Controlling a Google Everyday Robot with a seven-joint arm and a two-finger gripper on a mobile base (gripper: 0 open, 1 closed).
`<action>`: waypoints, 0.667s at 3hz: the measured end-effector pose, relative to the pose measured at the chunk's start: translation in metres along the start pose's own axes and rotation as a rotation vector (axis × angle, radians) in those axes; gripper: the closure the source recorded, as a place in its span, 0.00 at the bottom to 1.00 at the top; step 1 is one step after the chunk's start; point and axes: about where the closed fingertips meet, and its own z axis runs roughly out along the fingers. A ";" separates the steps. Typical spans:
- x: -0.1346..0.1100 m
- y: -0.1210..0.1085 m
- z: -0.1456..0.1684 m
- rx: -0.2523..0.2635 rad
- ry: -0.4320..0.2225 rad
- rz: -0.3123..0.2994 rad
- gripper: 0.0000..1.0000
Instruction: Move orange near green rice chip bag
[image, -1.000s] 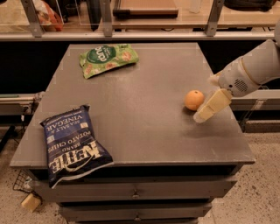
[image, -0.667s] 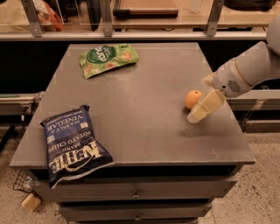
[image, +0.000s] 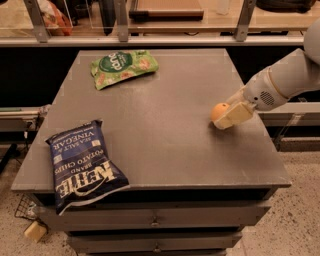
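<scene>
The orange (image: 217, 110) rests on the grey table top (image: 165, 130) near its right edge. My gripper (image: 227, 118) comes in from the right on a white arm and is right against the orange, covering its right side. The green rice chip bag (image: 122, 67) lies flat at the far left of the table, well away from the orange and the gripper.
A dark blue Kettle potato chip bag (image: 84, 166) lies at the front left corner, hanging slightly over the edge. Behind the table runs a metal rail with glass panels (image: 150, 30). Drawers (image: 155, 220) sit below the table top.
My gripper has moved a little left and down, closing in on the orange. The orange and both bags have stayed put.
</scene>
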 end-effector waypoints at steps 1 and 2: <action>0.007 -0.012 -0.003 0.018 0.005 0.029 0.73; -0.011 -0.018 -0.021 0.019 -0.037 0.024 0.96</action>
